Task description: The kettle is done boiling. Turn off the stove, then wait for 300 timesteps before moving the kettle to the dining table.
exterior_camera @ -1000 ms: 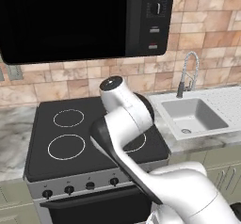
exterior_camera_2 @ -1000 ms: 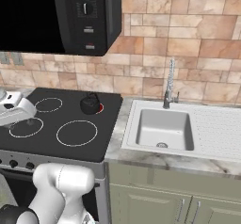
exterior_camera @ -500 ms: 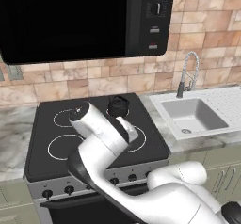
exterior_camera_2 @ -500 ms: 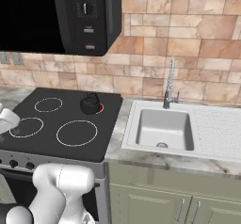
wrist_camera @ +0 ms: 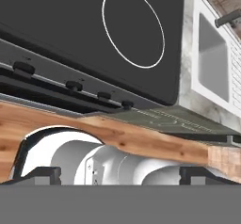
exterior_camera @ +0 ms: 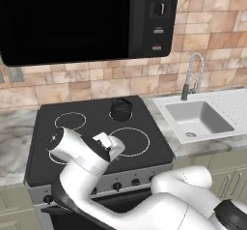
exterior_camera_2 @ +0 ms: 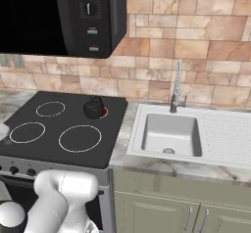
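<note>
Hand view: hand (wrist_camera: 120,175) fingertips sit wide apart, seemingly holding nothing, facing the stove (wrist_camera: 84,35) knobs.

I see the kettle (exterior_camera: 121,109) on the back right burner of the stove (exterior_camera: 91,127). The sink (exterior_camera: 195,119) lies right of the stove, the faucet (exterior_camera: 189,76) behind it, the microwave (exterior_camera: 87,19) above the stove.

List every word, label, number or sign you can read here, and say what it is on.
No text reads clearly.
Microwave control panel: pale marks around a dial, two light strips and a small red one, too small to read.
Stove: plain white burner rings and unmarked black knobs.
Kettle: no lettering seen.
</note>
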